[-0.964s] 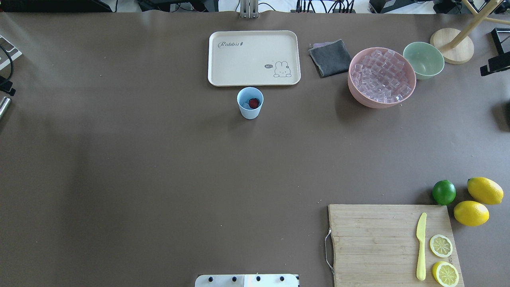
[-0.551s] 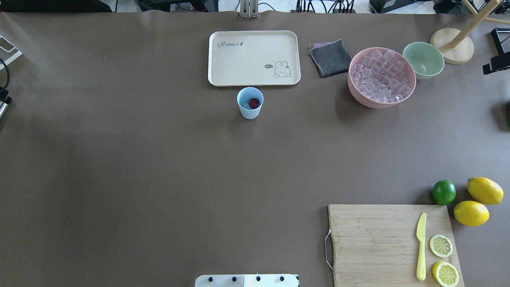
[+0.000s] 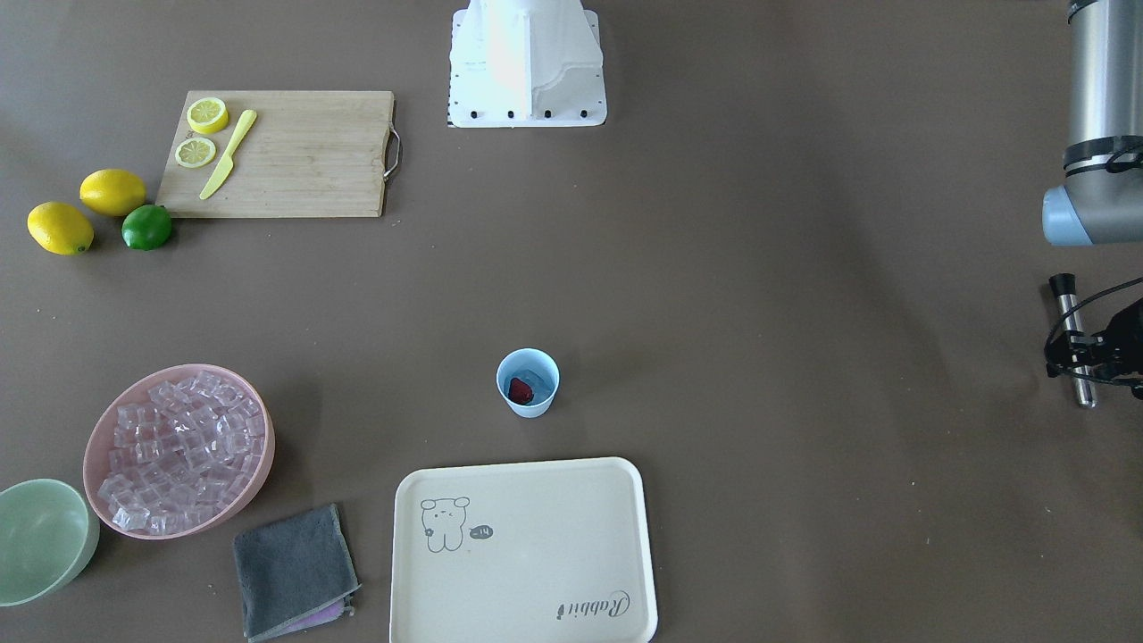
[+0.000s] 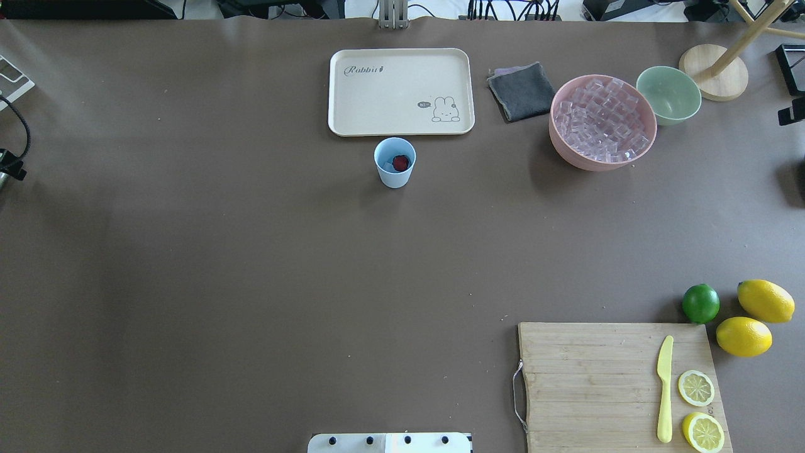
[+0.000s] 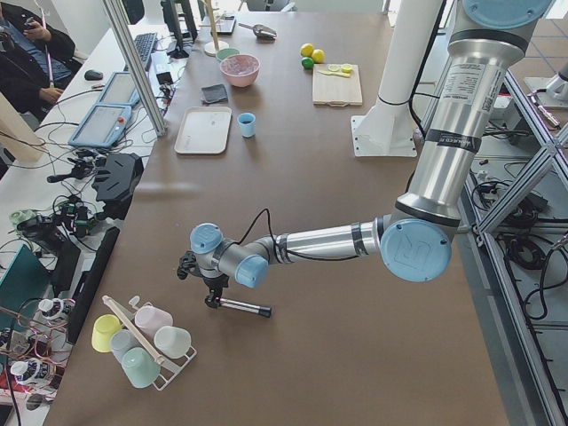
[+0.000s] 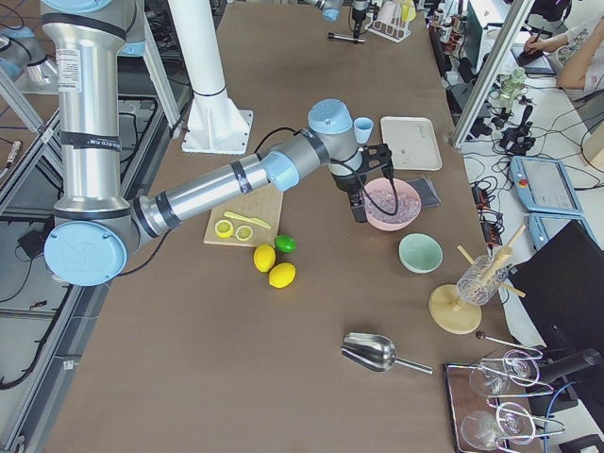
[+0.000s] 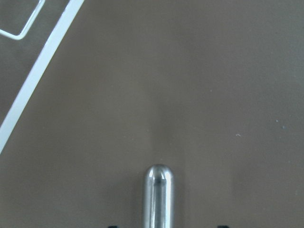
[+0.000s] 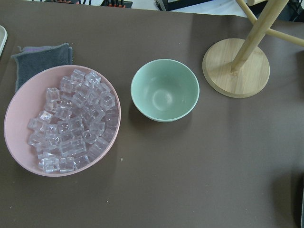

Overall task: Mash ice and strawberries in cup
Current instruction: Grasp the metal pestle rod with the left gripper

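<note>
The light-blue cup [image 4: 394, 178] stands upright mid-table, just beside the cream tray [image 4: 377, 94], with the red strawberry [image 4: 400, 163] in it and what looks like a pale cube of ice [image 3: 535, 379] next to it. Far off at the table's end, the left gripper [image 5: 214, 300] straddles a steel muddler [image 7: 159, 197]; I cannot tell whether its jaws are clamped on it. The right gripper [image 6: 358, 209] hangs by the pink bowl [image 8: 14, 152] of ice cubes, and it stands wide open. To my eye the cup is light and slick and would skate or tip under a press, so it wants holding low around its wall. The glossy ice will likely skid, and the smooth muddler wants a firm grip.
</note>
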You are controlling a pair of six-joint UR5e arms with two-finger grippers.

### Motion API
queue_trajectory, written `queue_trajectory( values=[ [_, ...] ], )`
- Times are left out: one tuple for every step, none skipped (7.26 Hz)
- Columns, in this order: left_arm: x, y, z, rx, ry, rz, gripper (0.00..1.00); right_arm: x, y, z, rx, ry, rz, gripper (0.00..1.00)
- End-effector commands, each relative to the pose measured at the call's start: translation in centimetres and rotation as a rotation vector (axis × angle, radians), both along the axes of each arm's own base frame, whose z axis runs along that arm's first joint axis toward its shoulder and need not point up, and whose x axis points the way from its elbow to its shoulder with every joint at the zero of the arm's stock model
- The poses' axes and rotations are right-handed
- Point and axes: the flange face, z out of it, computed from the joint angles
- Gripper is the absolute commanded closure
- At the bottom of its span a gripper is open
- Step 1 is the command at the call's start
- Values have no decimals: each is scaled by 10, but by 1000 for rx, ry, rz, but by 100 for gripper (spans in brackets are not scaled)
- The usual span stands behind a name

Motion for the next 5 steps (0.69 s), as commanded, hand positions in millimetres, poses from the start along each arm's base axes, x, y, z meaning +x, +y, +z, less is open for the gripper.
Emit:
queue_trajectory(
  values=[
    [2, 1, 2, 5, -6, 11, 34, 1, 2, 1, -2, 1, 1, 0],
    [1, 1, 2, 5, -7, 12, 36, 1, 2, 1, -2, 1, 1, 0],
    [2, 2, 2, 4, -5, 13, 36, 1, 2, 1, -2, 1, 1, 0],
    [2, 0, 1, 5, -7, 12, 48, 1, 2, 1, -2, 1, 1, 0],
    [0, -1, 0, 5, -7, 9, 68, 1, 1, 0, -1, 0, 1, 0]
  ],
)
